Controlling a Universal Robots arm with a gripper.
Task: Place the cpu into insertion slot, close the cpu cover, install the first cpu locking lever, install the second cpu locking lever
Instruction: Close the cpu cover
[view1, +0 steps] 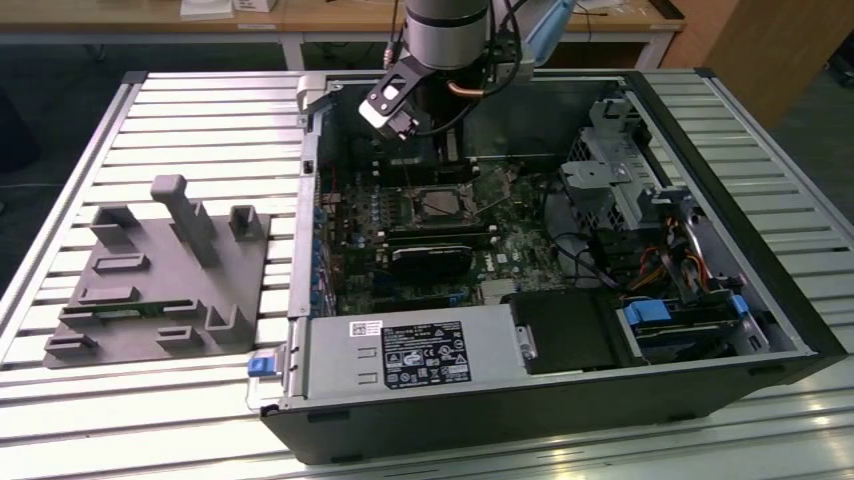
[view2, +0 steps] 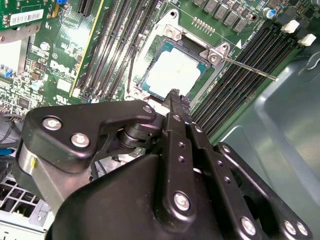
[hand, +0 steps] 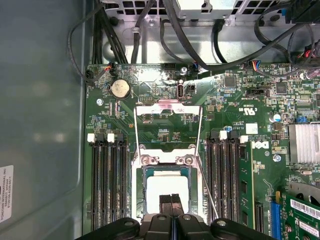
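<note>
Black two-finger gripper (hand: 171, 198): fingers pressed together, nothing held, tips just over silver square cpu (hand: 162, 185) seated in silver-rimmed insertion slot (hand: 137, 197). Thin silver-frame cpu cover (hand: 168, 104) hinged open, off slot.

Motherboard (hand: 165, 125) green, cpu cover (hand: 169, 103) silver (glinting), pincer (hand: 171, 198) black, cpu (hand: 167, 186) seemingly whitish.

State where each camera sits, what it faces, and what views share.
Exterior view: raised, off-robot, looking down into the open black computer case; the grey arm shows.
First wrist view: on the wrist, squarely facing the green motherboard; tips of the black gripper show.
Second wrist view: on the wrist, slanted across the motherboard; the gripper's linkage shows.
Shared: both wrist views show the silver-rimmed square insertion slot.
</note>
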